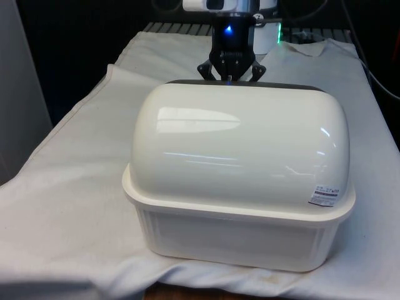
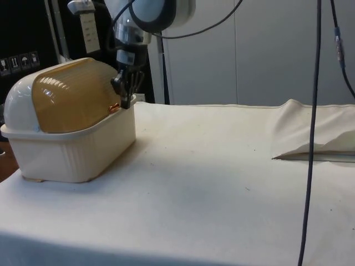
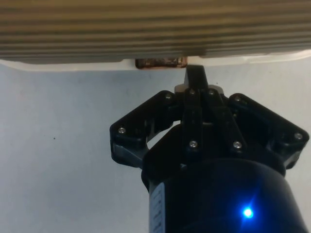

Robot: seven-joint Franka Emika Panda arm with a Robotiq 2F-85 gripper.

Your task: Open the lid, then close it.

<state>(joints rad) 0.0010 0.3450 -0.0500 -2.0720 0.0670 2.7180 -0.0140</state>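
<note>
With the lid [image 2: 75, 91] down at upper left, needing claw [image 2: 125, 100], pinched narrow, hooking under the small brown handle [image 3: 161, 62], then lifting gently.

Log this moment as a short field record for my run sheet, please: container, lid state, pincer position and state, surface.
container: cream bread box, ribbed base
lid: amber ribbed roll-top lid down, closed
lid handle: small amber tab at the lid's lower edge
pincer: black pincer at the lid's lower edge beside the tab, fingers together
pincer contents: nothing visibly held
surface: white cloth over the table, bunched at the far side
</note>
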